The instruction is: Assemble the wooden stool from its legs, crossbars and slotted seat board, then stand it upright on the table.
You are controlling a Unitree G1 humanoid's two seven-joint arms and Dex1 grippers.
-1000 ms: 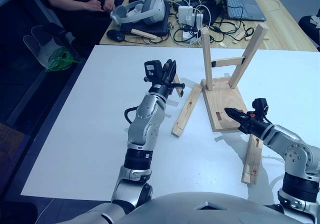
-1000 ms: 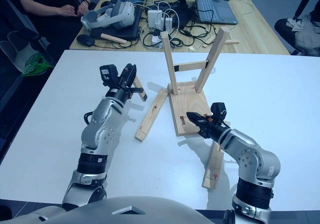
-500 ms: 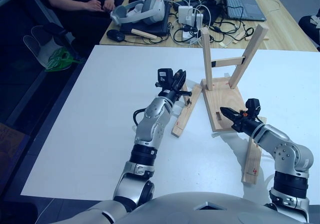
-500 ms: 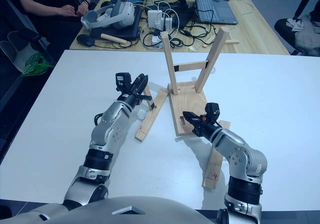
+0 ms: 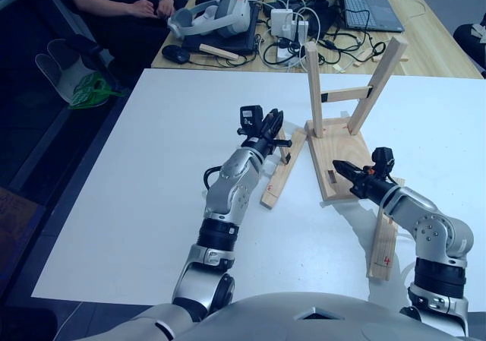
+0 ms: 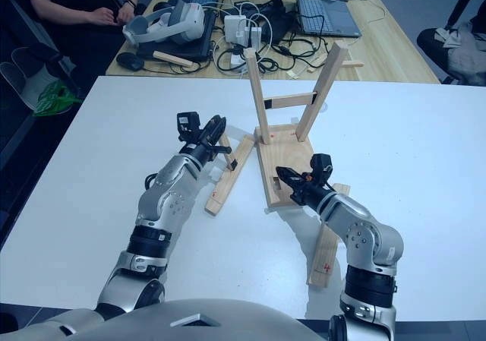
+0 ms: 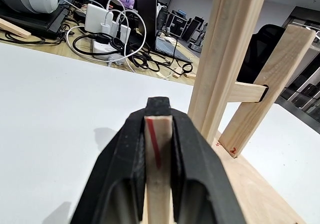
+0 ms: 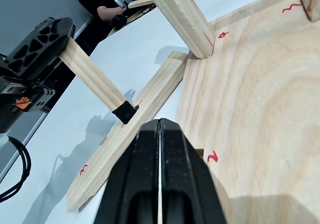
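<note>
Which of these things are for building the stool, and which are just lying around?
For the stool: seat board, upright legs, fitted crossbar, left loose leg, right loose leg, loose crossbar in the left gripper.
Just lying about: headset, laptop, chargers and cables, mouse.

White table (image 5: 137, 204), wooden desk (image 5: 437, 48), perhaps carpet (image 5: 30, 151)

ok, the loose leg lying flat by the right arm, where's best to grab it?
Mid-length, from straight above, closing across the narrow width. The leg lies flat on the table with both long sides free; a middle hold should keep it balanced. The right arm covers its far end.
</note>
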